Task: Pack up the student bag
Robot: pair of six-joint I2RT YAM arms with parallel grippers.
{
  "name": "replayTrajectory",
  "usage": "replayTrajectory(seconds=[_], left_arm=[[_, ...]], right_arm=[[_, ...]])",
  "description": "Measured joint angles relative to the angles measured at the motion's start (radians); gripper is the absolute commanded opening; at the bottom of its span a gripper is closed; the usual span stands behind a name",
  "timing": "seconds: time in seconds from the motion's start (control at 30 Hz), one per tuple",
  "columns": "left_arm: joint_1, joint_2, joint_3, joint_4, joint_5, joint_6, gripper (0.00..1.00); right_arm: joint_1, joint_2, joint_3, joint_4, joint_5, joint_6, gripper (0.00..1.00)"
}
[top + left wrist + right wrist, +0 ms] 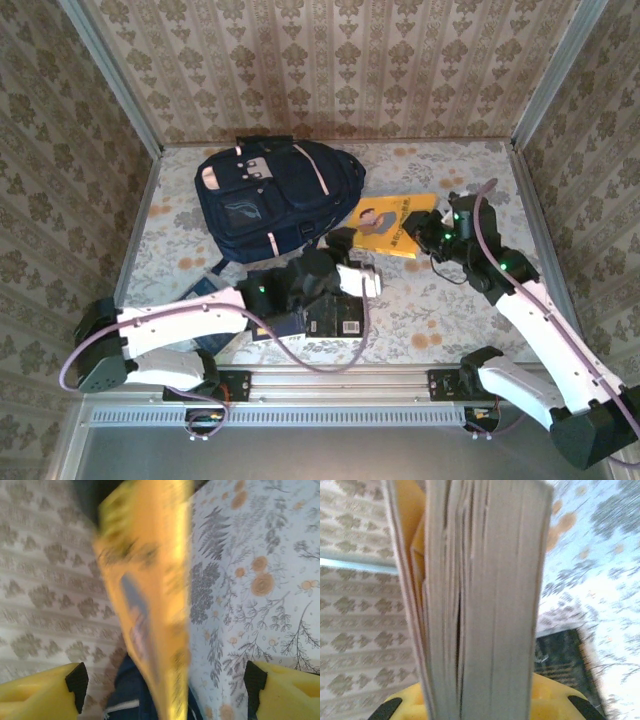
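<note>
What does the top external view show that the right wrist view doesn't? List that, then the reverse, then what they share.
Top external: the student bag lying at the far side, and the yellow book's illustrated front cover. Right wrist: that book's page edges close up, clamped between the right fingers. Both: the yellow book, the dark book on the floral table, the patterned wall.

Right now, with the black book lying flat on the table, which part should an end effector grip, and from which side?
The black book lies flat, so from above there is nothing to pinch. Probably grip its right edge, coming low from the right: bare table adjoins it there, while the left arm overhangs its far left corner.
</note>
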Motion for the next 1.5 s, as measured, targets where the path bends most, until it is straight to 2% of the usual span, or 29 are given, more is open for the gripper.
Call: replayTrajectory(seconds=[0.1, 0.23, 0.4, 0.5, 0.57, 0.7, 0.97, 1.17, 1.5], left_arm=[[0.177, -0.004, 0.097, -0.101, 0.163, -0.219, 0.70], [0.411, 0.076, 0.292, -0.230, 0.306, -0.538, 0.66], [0.669, 0.325, 0.578, -0.351, 0.487, -0.975, 0.58], [0.786, 0.480, 0.626, -0.328, 0.623, -1.240, 0.57], [0.832, 0.581, 0.639, -0.306, 0.686, -1.390, 0.56], [0.865, 0.783, 0.679, -0.238, 0.771, -1.629, 0.55], [0.866, 0.932, 0.754, -0.059, 0.843, -1.899, 0.50], [0.865, 0.998, 0.834, 0.005, 0.855, -1.974, 0.45], [0.864, 1.084, 0.937, -0.058, 0.857, -1.984, 0.41]], right_arm=[[-0.032, -0.039, -0.051, -0.016, 0.039, -0.049, 0.00], [-0.045, -0.079, -0.121, -0.043, 0.082, -0.108, 0.00], [-0.045, -0.145, -0.174, -0.082, 0.131, -0.171, 0.00], [-0.045, -0.187, -0.197, -0.087, 0.150, -0.193, 0.00], [-0.045, -0.204, -0.213, -0.087, 0.157, -0.207, 0.00], [-0.045, -0.209, -0.248, -0.083, 0.157, -0.214, 0.00], [-0.045, -0.168, -0.339, -0.055, 0.146, -0.210, 0.00], [-0.045, -0.137, -0.347, -0.006, 0.142, -0.209, 0.00], [-0.045, -0.128, -0.347, 0.005, 0.144, -0.209, 0.00]])
